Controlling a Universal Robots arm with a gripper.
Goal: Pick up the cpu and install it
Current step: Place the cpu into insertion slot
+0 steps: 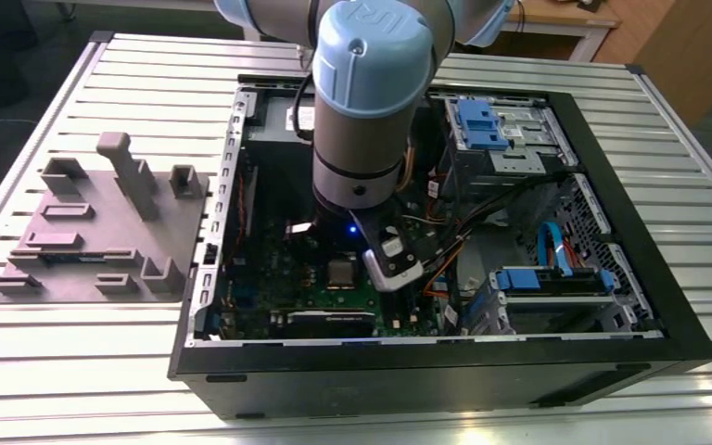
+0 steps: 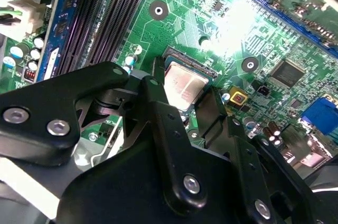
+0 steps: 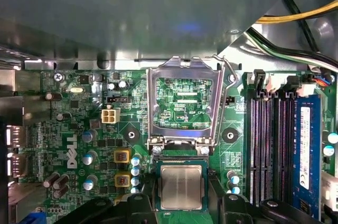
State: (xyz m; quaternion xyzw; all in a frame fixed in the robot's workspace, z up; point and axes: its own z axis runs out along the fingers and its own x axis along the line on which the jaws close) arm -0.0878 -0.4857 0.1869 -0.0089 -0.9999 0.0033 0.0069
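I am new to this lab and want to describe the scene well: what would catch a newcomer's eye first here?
The big arm reaching into the open computer case on the slatted table stands out first, in the exterior view. In the first wrist view, the shiny cpu sits at its socket on the green board, with the hinged frame flipped open beside it.

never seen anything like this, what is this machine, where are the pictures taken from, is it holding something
It is a robot arm reaching into an open computer case lying on a slatted table. The exterior view looks from off the arm; both wrist views come from cameras riding on it, looking at the motherboard. The end effector is right at the cpu, a silver square beside the opened metal frame. Whether it grips it is unclear. A grey tray lies at the exterior view's left.
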